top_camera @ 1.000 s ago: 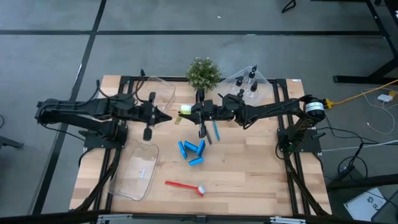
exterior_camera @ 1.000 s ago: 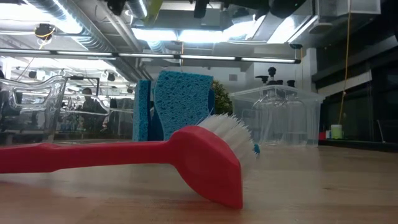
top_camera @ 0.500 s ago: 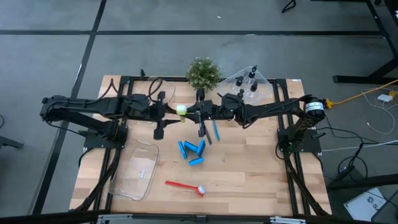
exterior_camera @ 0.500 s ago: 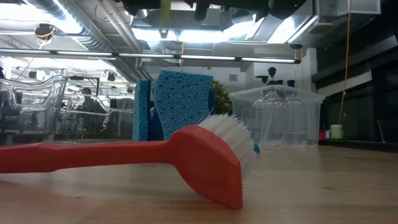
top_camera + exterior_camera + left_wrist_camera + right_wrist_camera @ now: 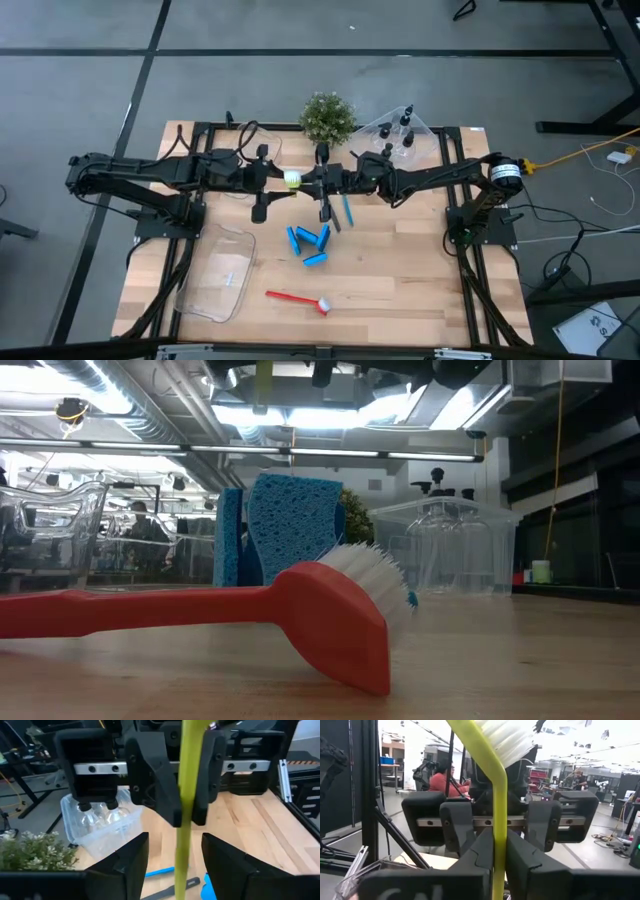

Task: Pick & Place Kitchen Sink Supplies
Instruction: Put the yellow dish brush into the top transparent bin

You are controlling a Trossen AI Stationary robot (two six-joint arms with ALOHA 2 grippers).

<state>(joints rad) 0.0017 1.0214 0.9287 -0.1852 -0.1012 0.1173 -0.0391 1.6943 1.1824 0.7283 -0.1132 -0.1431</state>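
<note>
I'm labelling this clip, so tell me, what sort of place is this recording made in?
Probably a robotics lab or workshop, not a real kitchen: a wooden table on a bare grey floor, exposed ceiling ducts, and other workstations behind a seated person.

A small green plant (image 5: 327,117) sits just past the claws. One clear bin (image 5: 408,147) is beside it. Another bin (image 5: 219,273) lies far off.

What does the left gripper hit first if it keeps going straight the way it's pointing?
Probably the yellow-green brush: its handle hangs in line with the gap between the open fingers of the left gripper. Right behind it is the right gripper, shut on that handle and facing back. Depth between them is unclear.
</note>
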